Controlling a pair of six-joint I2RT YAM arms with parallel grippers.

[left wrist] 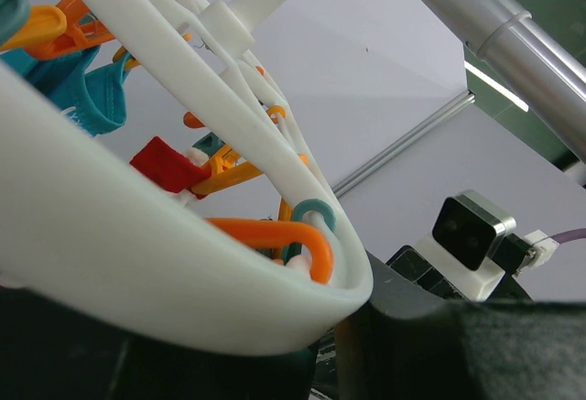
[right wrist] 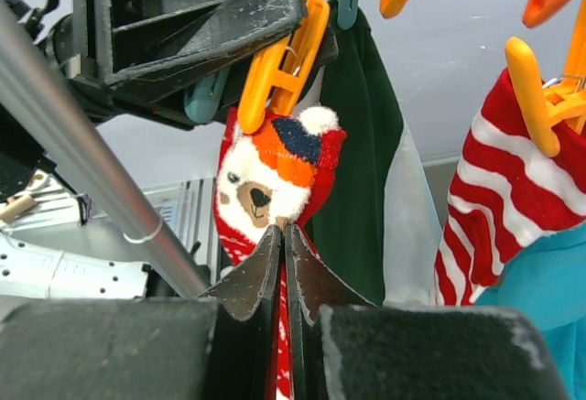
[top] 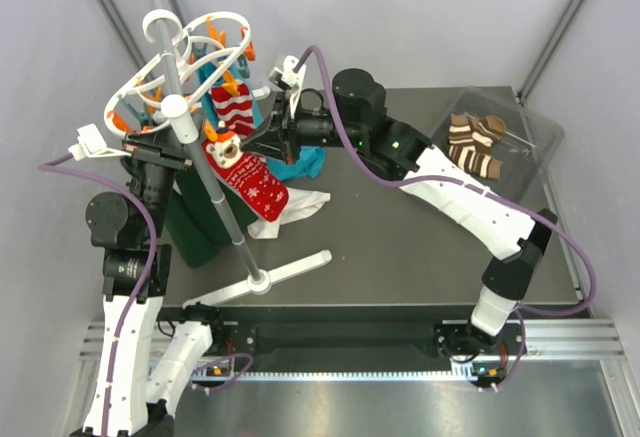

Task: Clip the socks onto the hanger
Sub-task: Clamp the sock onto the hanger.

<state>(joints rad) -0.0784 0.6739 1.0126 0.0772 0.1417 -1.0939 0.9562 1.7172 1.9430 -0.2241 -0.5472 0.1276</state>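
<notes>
Pole (right wrist: 92,162) crosses view; left fingers (left wrist: 458,345) grip hanger (left wrist: 137,272), right fingers (right wrist: 247,281) pinch bear sock (right wrist: 265,180); green garment (right wrist: 357,189) behind.

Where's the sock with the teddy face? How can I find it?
Find the tall grey pole with the white hanger on top. Just right of the pole is a red sock. Only it has a bear face; its neighbour is plain red-and-white stripes.

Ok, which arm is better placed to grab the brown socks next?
Right, probably: the brown socks lie in the bin beside that arm, while the left gripper is up at the hanger. The right gripper must first release the red sock.
</notes>
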